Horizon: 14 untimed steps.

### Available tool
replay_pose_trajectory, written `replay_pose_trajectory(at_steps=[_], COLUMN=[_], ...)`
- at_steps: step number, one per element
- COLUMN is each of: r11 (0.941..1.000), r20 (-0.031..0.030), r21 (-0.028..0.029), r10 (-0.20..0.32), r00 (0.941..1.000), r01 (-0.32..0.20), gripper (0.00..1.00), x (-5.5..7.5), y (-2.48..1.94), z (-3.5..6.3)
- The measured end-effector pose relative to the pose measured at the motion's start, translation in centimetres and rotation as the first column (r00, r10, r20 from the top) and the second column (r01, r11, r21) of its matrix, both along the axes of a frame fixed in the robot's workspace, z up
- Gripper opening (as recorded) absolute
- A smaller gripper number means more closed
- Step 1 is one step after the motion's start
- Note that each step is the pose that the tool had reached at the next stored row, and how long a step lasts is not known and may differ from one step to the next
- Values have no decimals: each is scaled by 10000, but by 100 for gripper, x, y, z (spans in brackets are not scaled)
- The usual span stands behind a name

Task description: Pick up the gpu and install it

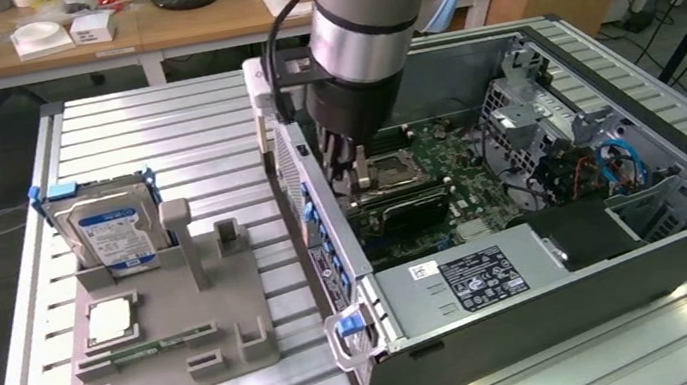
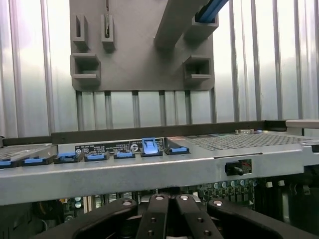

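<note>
Your black gripper (image 1: 347, 167) is down inside the open grey metal computer case (image 1: 674, 247), close to its slotted back wall, with little room on that side. Its fingers (image 2: 154, 219) are squeezed together. You cannot tell where the gpu is. On the ridged silver counter (image 1: 146, 129), the grey plastic holder tray (image 1: 165, 359) keeps a blue-labelled silver hard drive (image 1: 114, 230) standing upright.

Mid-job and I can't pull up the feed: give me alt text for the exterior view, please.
The arm reaches down into an open PC case lying on a ribbed metal table, its gripper low over the motherboard. On the exterior view's left, a grey holder carries an upright hard drive and a flat memory stick.
</note>
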<state>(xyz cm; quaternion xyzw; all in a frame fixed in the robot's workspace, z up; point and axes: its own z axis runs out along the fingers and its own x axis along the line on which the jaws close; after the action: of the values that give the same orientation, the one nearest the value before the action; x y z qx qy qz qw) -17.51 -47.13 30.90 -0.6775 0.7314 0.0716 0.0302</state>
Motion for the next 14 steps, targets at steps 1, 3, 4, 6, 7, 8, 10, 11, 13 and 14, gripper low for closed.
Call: replay_pose_trajectory(at_steps=[1,3,4,6,7,8,10,11,13,14], r11=[10000,10000,10000,9999,9999,9998,9998,9998,9998,9998], r20=[4,1,0,1,0,1,-1,-27,-80,-88], r21=[16,56,82,136,158,182,199,199,189,184], r10=[0,1,0,2,0,0,1,2,0,0], r00=[10000,10000,10000,10000,10000,10000,10000,10000,10000,10000], r01=[0,-1,0,-2,0,0,-1,-1,1,2], gripper=[11,11,11,11,11,11,11,11,11,11], x=[0,1,2,11,21,34,78,97,100,100], y=[0,0,1,6,11,14,22,22,22,22], z=[35,95,114,152,173,193,263,299,305,307])
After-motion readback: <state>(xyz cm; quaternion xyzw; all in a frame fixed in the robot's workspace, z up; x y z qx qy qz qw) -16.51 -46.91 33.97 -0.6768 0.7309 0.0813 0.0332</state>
